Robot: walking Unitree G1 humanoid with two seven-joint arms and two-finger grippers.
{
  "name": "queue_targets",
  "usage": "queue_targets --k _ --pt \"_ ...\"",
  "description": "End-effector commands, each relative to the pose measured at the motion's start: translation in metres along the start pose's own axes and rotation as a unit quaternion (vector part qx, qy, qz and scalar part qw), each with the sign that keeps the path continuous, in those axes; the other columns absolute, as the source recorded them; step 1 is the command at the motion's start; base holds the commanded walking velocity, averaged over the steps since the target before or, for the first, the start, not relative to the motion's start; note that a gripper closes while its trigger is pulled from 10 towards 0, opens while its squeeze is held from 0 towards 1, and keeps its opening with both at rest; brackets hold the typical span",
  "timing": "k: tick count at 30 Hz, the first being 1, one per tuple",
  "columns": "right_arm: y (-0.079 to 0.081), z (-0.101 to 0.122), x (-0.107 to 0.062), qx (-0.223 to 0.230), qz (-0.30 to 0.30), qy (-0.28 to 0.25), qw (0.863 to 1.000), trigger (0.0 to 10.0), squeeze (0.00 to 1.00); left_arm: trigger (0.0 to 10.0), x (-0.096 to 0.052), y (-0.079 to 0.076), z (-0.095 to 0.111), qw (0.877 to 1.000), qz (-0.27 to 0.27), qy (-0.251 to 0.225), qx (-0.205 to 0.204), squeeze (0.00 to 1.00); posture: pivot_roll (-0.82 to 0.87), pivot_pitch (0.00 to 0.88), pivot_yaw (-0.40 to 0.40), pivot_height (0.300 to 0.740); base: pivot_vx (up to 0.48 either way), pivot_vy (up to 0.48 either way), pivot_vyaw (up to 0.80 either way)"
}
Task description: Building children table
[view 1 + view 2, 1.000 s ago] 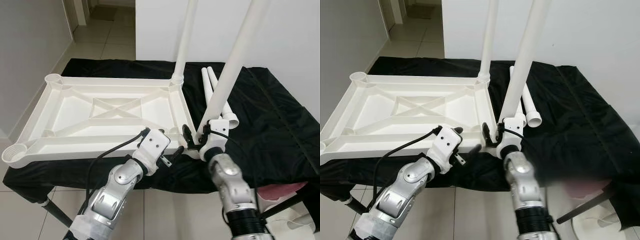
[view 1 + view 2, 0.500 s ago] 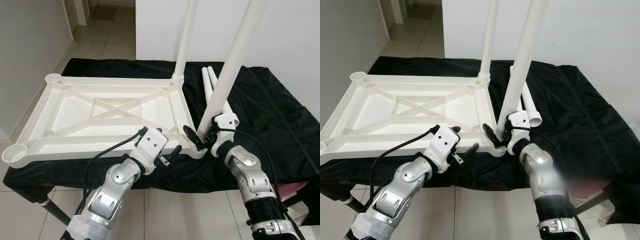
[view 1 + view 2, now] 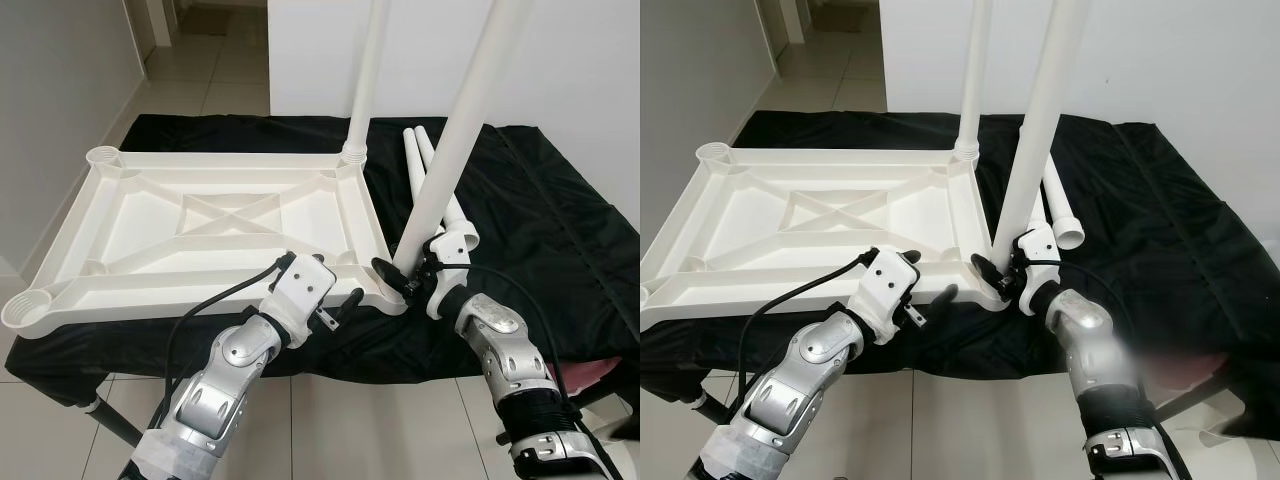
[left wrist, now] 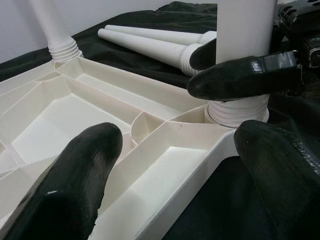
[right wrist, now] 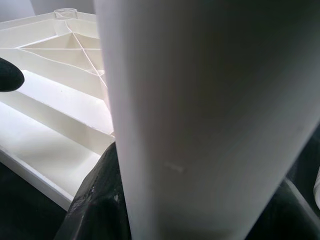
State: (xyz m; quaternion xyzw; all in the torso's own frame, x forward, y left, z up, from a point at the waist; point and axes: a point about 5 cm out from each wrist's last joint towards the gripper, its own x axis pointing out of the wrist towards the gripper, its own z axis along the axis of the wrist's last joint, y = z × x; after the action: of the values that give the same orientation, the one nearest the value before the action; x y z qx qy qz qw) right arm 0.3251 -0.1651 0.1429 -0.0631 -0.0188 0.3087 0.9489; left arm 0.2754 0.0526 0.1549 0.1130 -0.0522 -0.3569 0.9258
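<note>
Right gripper [image 3: 402,279] clenched on near table leg [image 3: 455,150]; left gripper [image 3: 345,303] released by tabletop [image 3: 215,225]; twist crooked and you'll cross-thread

A black cloth [image 3: 560,240] covers the whole work surface and hangs over its front edge, creased and rumpled along the right side. Behind it stands a plain white wall [image 3: 600,70]. To the left, a floor of pale tiles [image 3: 215,75] runs back into a hallway beside a grey wall [image 3: 50,110] (its white skirting board follows the floor). More tiles [image 3: 330,430] show below the front edge.
</note>
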Motion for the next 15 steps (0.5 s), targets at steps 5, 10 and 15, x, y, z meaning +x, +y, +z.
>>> queue_targets --k 5,10,15 --pt "0.0009 -0.0043 -0.0009 0.001 0.001 0.006 1.000 10.0 0.00 10.0 -0.0016 -0.0024 -0.0023 1.000 -0.017 0.008 0.002 0.00 0.00 0.068 -0.021 0.740 0.000 0.000 0.00" --pt "0.0021 -0.0039 0.0009 0.009 -0.016 0.004 1.000 10.0 0.00 10.0 -0.0020 -0.0028 -0.0025 1.000 -0.017 0.009 0.001 0.00 0.00 0.070 -0.021 0.740 0.000 0.000 0.00" --pt "0.0063 -0.0038 0.0024 0.014 -0.046 0.008 0.999 10.0 0.00 10.0 -0.0029 -0.0030 -0.0026 1.000 -0.018 0.011 0.002 0.00 0.00 0.071 -0.018 0.740 0.000 0.000 0.00"
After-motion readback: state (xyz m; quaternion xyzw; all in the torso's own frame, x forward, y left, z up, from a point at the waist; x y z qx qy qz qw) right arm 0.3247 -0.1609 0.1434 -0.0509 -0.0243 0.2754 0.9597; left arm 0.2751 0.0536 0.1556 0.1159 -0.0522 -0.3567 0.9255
